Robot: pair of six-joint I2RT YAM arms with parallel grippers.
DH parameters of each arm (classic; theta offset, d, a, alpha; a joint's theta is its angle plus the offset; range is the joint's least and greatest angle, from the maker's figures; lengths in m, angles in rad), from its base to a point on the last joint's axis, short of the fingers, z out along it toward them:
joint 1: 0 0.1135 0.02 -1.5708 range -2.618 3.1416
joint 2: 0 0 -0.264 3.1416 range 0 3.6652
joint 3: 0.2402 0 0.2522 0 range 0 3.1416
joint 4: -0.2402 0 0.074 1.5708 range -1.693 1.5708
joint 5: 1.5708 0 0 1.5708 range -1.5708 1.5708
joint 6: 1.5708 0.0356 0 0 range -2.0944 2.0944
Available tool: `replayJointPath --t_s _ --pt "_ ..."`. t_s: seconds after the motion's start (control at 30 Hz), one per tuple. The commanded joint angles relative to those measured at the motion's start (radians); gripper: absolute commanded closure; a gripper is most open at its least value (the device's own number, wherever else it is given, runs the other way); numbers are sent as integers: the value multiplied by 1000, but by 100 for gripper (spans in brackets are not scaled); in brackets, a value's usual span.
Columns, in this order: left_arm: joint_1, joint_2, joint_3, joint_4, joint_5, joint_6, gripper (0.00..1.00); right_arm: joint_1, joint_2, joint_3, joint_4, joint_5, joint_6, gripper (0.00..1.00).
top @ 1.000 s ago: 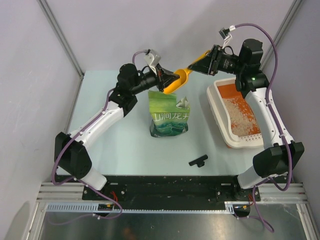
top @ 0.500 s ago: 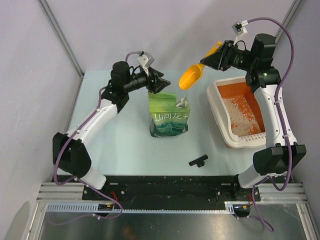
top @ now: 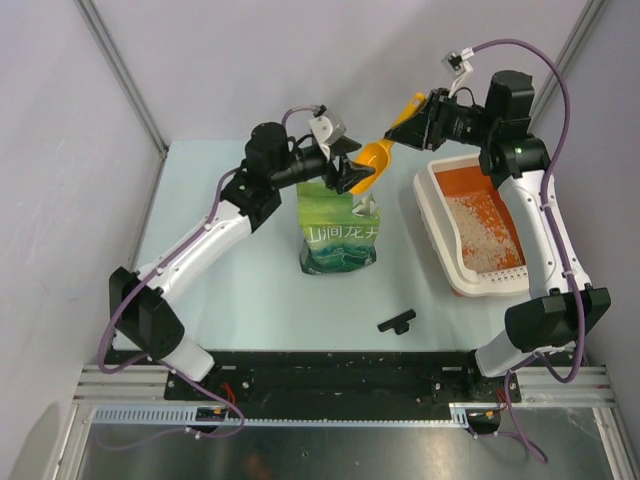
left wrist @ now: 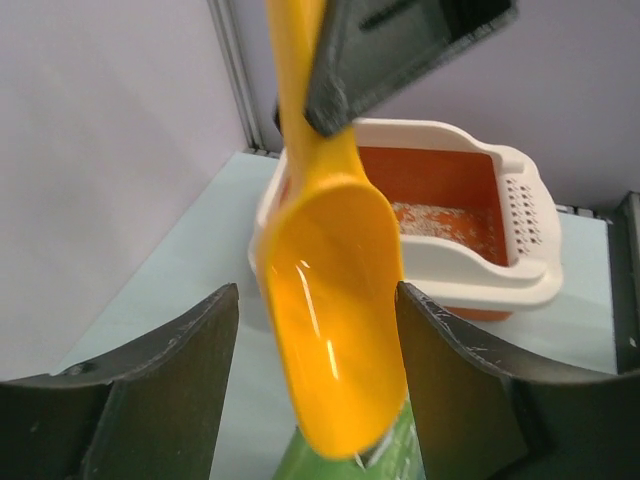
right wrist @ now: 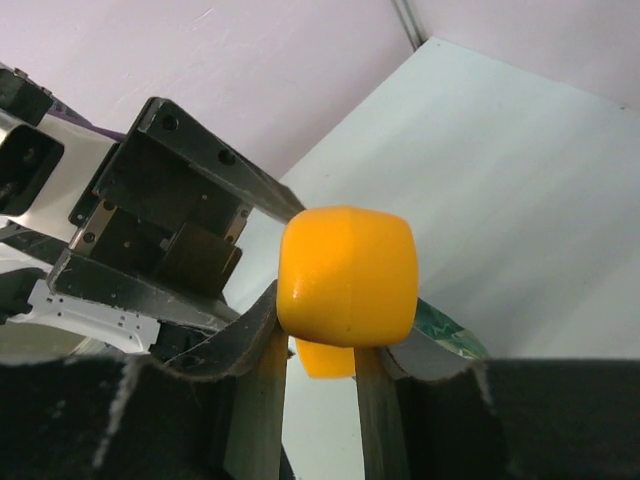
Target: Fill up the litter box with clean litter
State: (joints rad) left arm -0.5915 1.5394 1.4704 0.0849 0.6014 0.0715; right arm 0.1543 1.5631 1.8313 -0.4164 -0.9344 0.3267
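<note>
1. Pale blue tabletop (top: 230,290): carries all below.
2. Long white plastic litter box (top: 437,235), orange inside: right side. Pale beige, granular clean litter (top: 483,240) lies mostly in its near half. We judge filling part done.
3. Green printed bag (top: 340,240): upright, centre.
4. Orange plastic scoop (top: 372,160): empty, above the bag's far edge. Right jaws pinch its handle. Left jaws are spread either side of its bowl, apart from it.
5. Small black clip (top: 397,321): near centre.

Risk: we fear the bowl snagging the bag's lip and toppling it, or striking the left jaws.
</note>
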Motion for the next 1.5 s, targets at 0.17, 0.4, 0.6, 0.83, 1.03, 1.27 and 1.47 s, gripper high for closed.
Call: replayJointPath --t_s 0.17,0.4,0.6,0.83,1.03,1.27,1.47 --pt "-31 103 116 59 -29 94 58 27 -77 -101 84 -30 60 100" --pt "-42 122 94 21 52 123 96 27 -92 -124 88 -27 63 100" --pt "-44 87 87 -37 98 241 100 -19 -95 -139 91 -87 34 39" --pt "-44 57 88 -135 121 404 100 -93 -35 -81 36 -256 8 0" --pt "-44 67 94 -143 112 416 100 -82 -38 -165 148 -296 106 0" --pt "-44 73 105 -143 86 436 100 -39 -29 -161 111 -267 74 5" --pt "-45 90 133 -142 74 433 100 -33 -25 -170 88 -228 68 27"
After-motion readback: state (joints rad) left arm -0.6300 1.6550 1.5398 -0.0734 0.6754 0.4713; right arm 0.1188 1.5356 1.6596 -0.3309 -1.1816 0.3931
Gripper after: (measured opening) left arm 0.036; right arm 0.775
